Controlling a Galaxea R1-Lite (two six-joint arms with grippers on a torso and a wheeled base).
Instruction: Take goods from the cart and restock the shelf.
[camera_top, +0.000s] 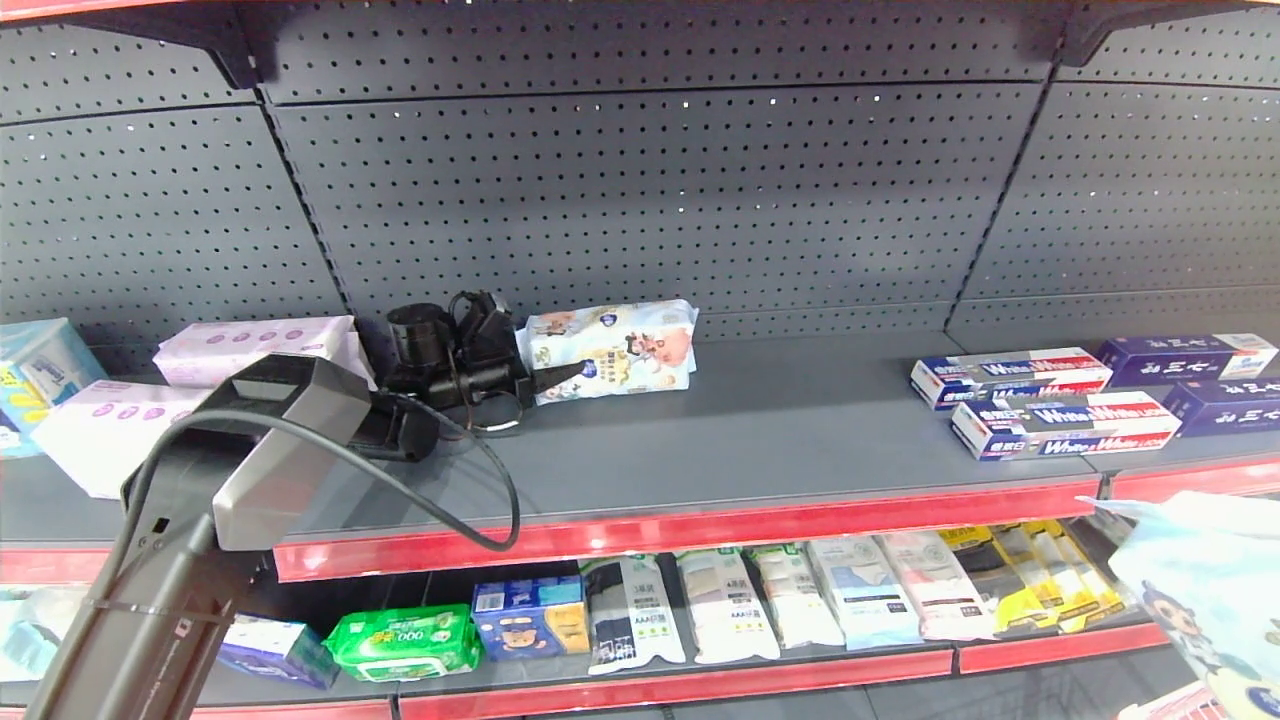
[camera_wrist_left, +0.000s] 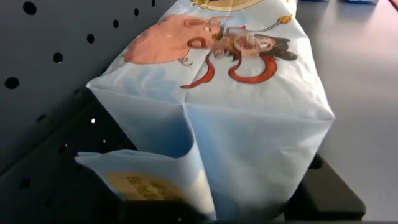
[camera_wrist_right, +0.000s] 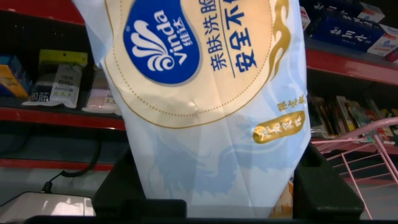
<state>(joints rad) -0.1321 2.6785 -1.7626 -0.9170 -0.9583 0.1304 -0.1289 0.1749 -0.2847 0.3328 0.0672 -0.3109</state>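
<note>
A soft pack of tissues (camera_top: 615, 350) is laid on the shelf (camera_top: 780, 430), close to the holed back wall (camera_top: 640, 200). Its left end is squeezed by the left gripper (camera_top: 548, 378). It is likely light and squashy, with a slippery wrap, so it is best held gently across one end. A second pack (camera_wrist_right: 205, 93) is gripped tight by the right gripper (camera_wrist_right: 217, 193), low on the right, off the shelf. Pink packs (camera_top: 250, 345) are stacked just beside the left arm and could be bumped. Toothpaste boxes (camera_top: 1010, 375) are well apart.
</note>
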